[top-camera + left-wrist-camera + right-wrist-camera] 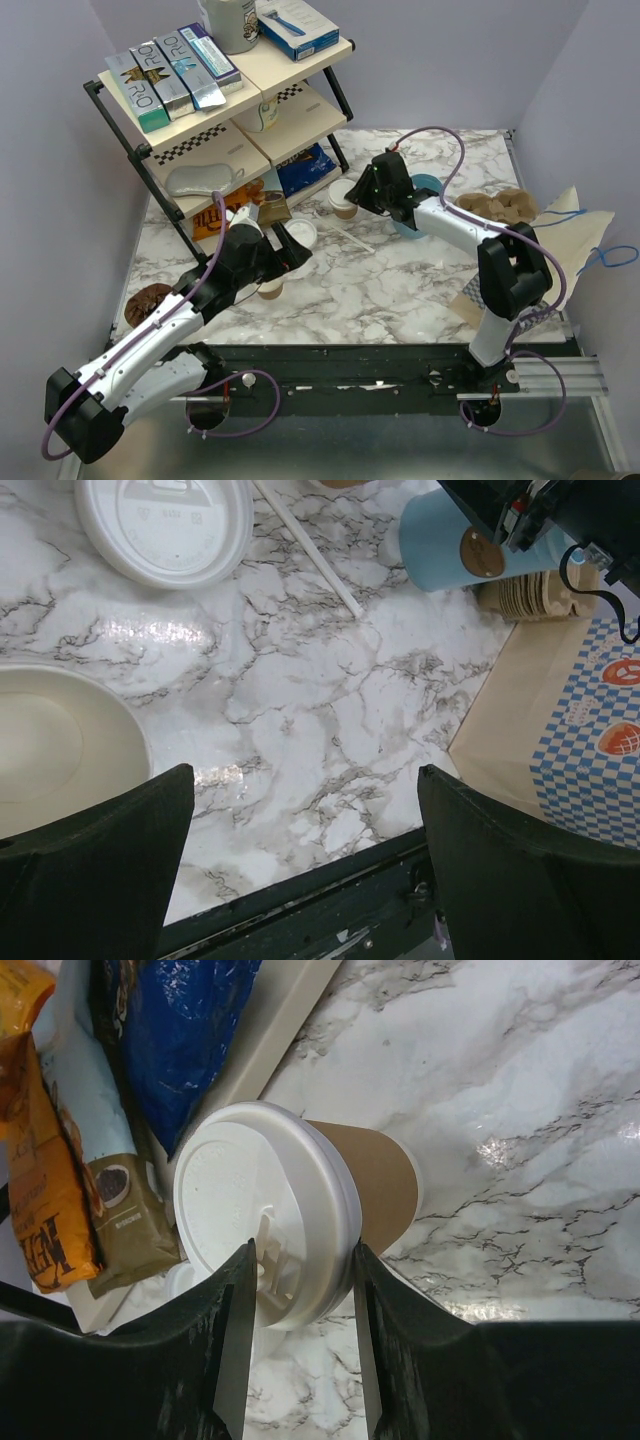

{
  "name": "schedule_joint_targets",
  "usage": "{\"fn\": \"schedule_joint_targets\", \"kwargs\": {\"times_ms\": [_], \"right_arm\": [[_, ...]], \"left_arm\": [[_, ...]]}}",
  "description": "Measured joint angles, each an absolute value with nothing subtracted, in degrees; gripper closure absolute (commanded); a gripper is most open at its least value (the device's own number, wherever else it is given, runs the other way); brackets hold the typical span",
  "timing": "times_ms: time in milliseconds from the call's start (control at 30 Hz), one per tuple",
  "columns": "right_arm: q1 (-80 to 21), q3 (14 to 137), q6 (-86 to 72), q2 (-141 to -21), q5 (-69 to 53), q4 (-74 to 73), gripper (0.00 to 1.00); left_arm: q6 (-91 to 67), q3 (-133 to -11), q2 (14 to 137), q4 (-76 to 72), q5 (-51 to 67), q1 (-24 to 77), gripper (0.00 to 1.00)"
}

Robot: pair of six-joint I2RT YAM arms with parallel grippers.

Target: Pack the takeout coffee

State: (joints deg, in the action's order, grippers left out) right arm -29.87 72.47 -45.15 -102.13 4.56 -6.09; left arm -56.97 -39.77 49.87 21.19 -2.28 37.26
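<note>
Right gripper [302, 1250], fingers half-wide astride near rim of white lid [250, 1190] on upright takeout coffee [380, 1185]; cannot tell if gripping.

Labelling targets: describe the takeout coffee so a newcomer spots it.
Find the shelf rack, back left. In front of its right end, beside the blue bag, stands the takeout coffee. Tan with a white lid, unlike the light-blue cup nearby.

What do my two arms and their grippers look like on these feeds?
Both arms match: the left arm and right arm have white link shells and chunky black joints, each trailed by a looping purple cable. The left gripper and right gripper are matte black, each with two broad, flat fingers. No markings are legible.
</note>
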Motion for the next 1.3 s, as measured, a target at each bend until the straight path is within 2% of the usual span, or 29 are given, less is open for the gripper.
{"fn": "schedule_joint_targets", "kwargs": {"times_ms": [233,433,867,1033,1200,1267,1300], "right_arm": [[-29.87,72.86,-45.60,-104.38,4.10,-6.17,0.55],[-29.58,72.97,-45.58,-104.47,4.16,-6.63,0.43],[-29.54,73.89,-43.55,-103.28,4.64,-9.04,0.35],[-29.54,74.70,-38.83,-99.50,3.60,-10.20,0.27],[-29.54,77.78,-32.95,-93.73,1.15,-10.63,0.24],[-29.54,78.30,-31.38,-91.09,0.89,-10.70,0.04],[-29.54,78.65,-30.22,-89.86,0.93,-10.83,0.00]], "left_arm": [[-56.99,-39.57,49.82,21.19,-3.01,37.26,0.01],[-56.99,-39.40,49.82,21.21,-3.07,37.26,0.01],[-57.06,-38.54,48.53,22.02,-3.49,37.26,0.01],[-57.06,-38.46,48.36,22.02,-3.49,37.26,0.01],[-57.01,-38.46,48.29,22.00,-3.49,37.26,0.01],[-56.97,-38.46,48.29,22.00,-3.46,37.26,0.01],[-56.97,-38.46,48.27,21.96,-3.46,37.26,0.01]]}}
